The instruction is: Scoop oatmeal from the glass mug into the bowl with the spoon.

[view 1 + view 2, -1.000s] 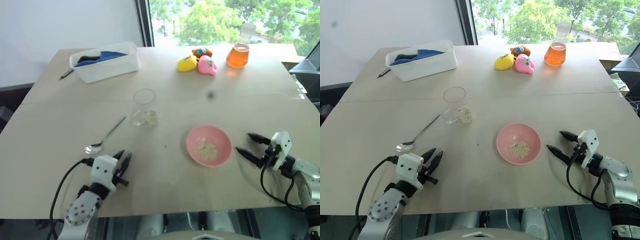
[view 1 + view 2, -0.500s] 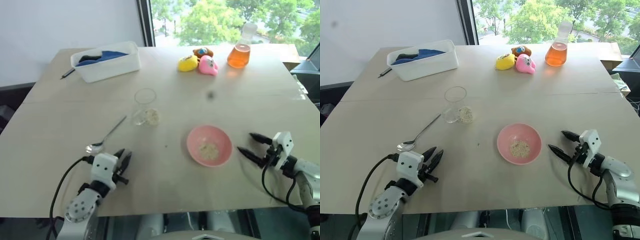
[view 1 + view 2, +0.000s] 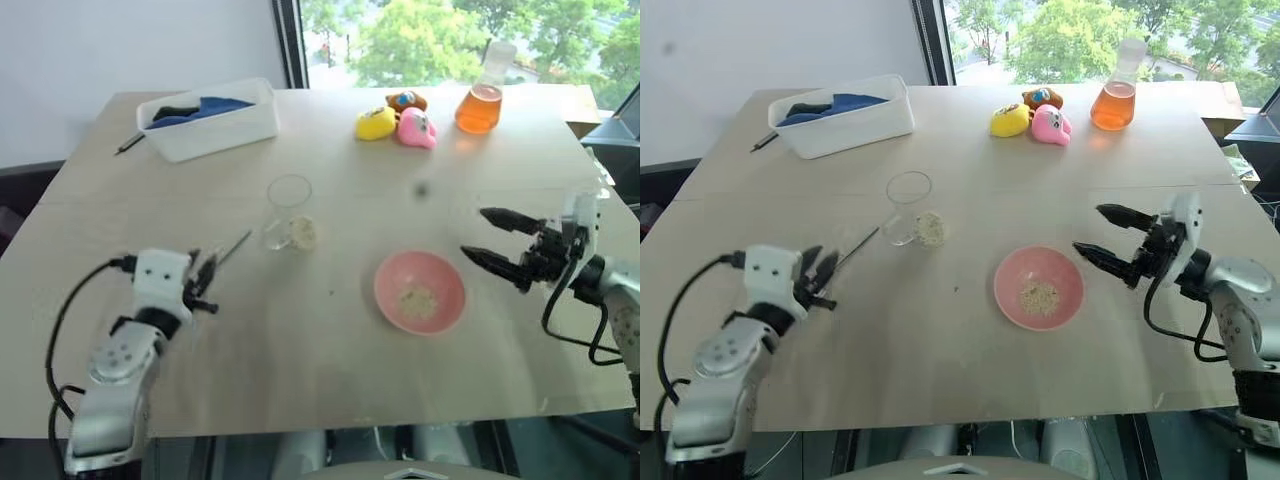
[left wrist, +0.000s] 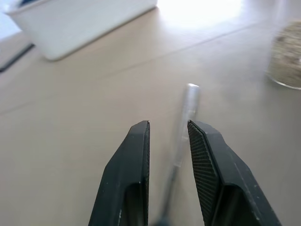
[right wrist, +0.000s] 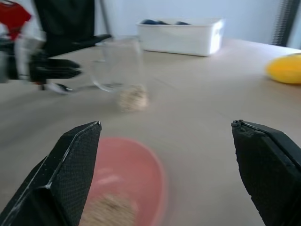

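I see my left gripper (image 3: pixel 205 285) at the left middle of the head view, fingers partly open above the slim shiny silver metal spoon (image 4: pixel 181 127). In the left wrist view the handle lies on the table beyond the two black pads (image 4: pixel 136 160), which have a clear gap between them; the pads do not press on it. The tip of the handle (image 3: pixel 236 246) sticks out past the fingers toward the small clear glass mug (image 3: pixel 288 212), which stands upright just above centre of the frame on the pale wooden surface (image 3: pixel 330 350).

A small clump of pale beige oatmeal (image 3: pixel 300 234) shows at the mug's base, on its right side; I cannot tell if it sits inside the glass or beside it. The shallow round pink bowl (image 3: pixel 419 292) lies right of centre, lower in the frame, with a little patch of oat flakes (image 3: pixel 416 299) in its middle.

My right gripper (image 3: pixel 498 243) hangs at the right middle of the frame, just beside the bowl's upper right rim, its fingers spread wide and holding nothing.

Along the top of the frame sit a white rectangular tub (image 3: pixel 209 120) with blue cloth, a dark pen (image 3: pixel 130 144) beside it, yellow and pink soft toys (image 3: pixel 397 122), and a flask of orange liquid (image 3: pixel 479 100).
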Controlling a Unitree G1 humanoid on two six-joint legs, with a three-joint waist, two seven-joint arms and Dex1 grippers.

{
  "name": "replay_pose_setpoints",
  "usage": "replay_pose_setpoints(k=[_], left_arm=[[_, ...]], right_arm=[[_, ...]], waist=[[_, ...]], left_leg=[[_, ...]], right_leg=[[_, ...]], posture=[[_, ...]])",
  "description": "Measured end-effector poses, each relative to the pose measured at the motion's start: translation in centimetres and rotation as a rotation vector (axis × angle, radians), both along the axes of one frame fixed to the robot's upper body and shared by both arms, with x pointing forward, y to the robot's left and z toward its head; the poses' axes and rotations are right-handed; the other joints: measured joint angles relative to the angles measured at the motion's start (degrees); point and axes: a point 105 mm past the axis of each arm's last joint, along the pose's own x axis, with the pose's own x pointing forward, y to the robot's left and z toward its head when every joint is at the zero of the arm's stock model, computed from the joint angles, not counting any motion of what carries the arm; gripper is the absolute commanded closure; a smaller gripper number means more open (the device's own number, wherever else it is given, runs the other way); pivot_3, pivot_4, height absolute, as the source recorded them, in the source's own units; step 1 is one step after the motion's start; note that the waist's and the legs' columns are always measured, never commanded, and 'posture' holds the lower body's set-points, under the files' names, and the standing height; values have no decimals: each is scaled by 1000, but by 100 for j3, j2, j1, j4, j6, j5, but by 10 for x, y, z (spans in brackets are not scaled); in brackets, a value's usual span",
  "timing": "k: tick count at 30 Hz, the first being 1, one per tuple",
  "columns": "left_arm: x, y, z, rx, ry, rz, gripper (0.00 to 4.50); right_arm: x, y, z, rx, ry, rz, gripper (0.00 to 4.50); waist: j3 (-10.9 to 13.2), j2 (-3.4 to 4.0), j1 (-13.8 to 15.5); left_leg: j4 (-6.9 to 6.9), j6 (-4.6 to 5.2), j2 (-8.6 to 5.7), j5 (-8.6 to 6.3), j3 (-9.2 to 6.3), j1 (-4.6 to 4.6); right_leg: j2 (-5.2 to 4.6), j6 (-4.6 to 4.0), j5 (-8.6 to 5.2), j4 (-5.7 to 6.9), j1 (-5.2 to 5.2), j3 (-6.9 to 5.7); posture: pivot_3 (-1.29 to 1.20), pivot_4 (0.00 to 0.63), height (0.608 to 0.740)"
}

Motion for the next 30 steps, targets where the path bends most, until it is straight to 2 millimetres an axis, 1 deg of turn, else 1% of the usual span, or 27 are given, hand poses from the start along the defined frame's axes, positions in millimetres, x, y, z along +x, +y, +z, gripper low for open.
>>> replay_pose_setpoints(k=[1, 2, 3, 5, 7, 10, 12, 14, 18, 21, 24, 26, 27, 28, 29, 30], left_arm=[[2, 4, 3, 5, 10, 20, 3224], [2, 8, 3, 9, 25, 35, 3224], [2, 14, 0, 17, 70, 59, 3224], [1, 19, -4, 13, 129, 81, 3224], [0, 22, -8, 10, 186, 77, 3224], [7, 28, -7, 22, 253, 54, 3224], [14, 22, -12, 28, 336, -20, 3224], [18, 19, -13, 30, 356, -51, 3224], [30, 24, -1, 27, 324, -59, 3224], [33, 31, 9, 2, 265, -41, 3224], [33, 33, 26, -42, 165, -57, 3224], [29, 32, 29, -81, 140, -80, 2694], [25, 30, 27, -102, 143, -92, 2453], [22, 29, 22, -121, 153, -102, 2033], [20, 27, 18, -134, 164, -108, 1726], [18, 27, 15, -140, 173, -109, 1286]], right_arm=[[-5, 10, 7, 6, 2, 48, 0], [-9, 16, 10, 5, 3, 74, 0], [-16, 26, 13, -13, 7, 119, 0], [-23, 34, 14, -30, 13, 162, 0], [-27, 42, 14, -43, 24, 192, 0], [-32, 51, 13, -59, 33, 232, 0], [-34, 54, 14, -65, 33, 251, 0], [-35, 55, 17, -67, 23, 257, 0], [-35, 56, 22, -67, 11, 252, 0], [-34, 55, 21, -65, 17, 238, 0], [-35, 56, 20, -64, 18, 225, 0], [-35, 55, 19, -62, 20, 218, 0], [-35, 55, 19, -61, 22, 213, 0], [-34, 55, 19, -58, 22, 208, 0], [-34, 55, 18, -57, 23, 206, 0], [-34, 55, 18, -57, 23, 206, 0]], waist=[[6, -9, -1], [10, -15, -1], [14, -23, 1], [23, -37, 6], [29, -49, 25], [30, -49, 86], [30, -50, 96], [31, -51, 92], [35, -57, 89], [37, -61, 74], [37, -61, 83], [37, -61, 79], [37, -61, 80], [37, -61, 76], [37, -61, 77], [37, -62, 79]], left_leg=[[0, 0, 0, 0, -1, -3], [0, 0, 0, 0, -2, -4], [0, -1, 0, 0, -5, -8], [1, -1, 0, 0, -7, -11], [6, -2, 0, 1, -12, -21], [38, -3, 0, 2, -11, -71], [45, -3, -3, 2, 1, -83], [47, -3, -4, 2, 2, -85], [47, -4, -3, 2, 0, -89], [48, -4, -3, 2, 4, -95], [50, -4, -3, 2, 4, -96], [51, -4, -3, 2, 6, -96], [51, -4, -3, 2, 6, -96], [51, -4, -3, 2, 6, -95], [51, -4, -3, 2, 5, -95], [52, -5, -3, 3, 4, -95]], right_leg=[[0, 0, 0, 0, -2, -2], [0, 0, 0, 0, -2, -3], [0, 0, 0, -1, -5, -6], [-1, 0, 0, -2, -7, -8], [-1, 0, 0, -1, -13, -17], [1, 0, 0, 19, -54, -27], [-1, 1, 1, 19, -59, -33], [-1, 1, 1, 18, -60, -32], [1, 1, 1, 20, -65, -35], [0, 2, 1, 22, -73, -32], [0, 2, 1, 22, -73, -33], [-1, 2, 1, 21, -73, -31], [-1, 2, 1, 21, -72, -31], [-1, 2, 1, 22, -73, -31], [-1, 2, 1, 23, -73, -31], [0, 2, 1, 25, -73, -32]], posture=[[0, 150, 740], [0, 150, 740], [0, 150, 740], [0, 150, 740], [0, 150, 740], [0, 150, 740], [0, 150, 740], [0, 150, 740], [0, 150, 740], [0, 150, 740], [0, 150, 740], [0, 150, 740], [0, 150, 740], [0, 150, 740], [0, 150, 740], [0, 150, 740]])
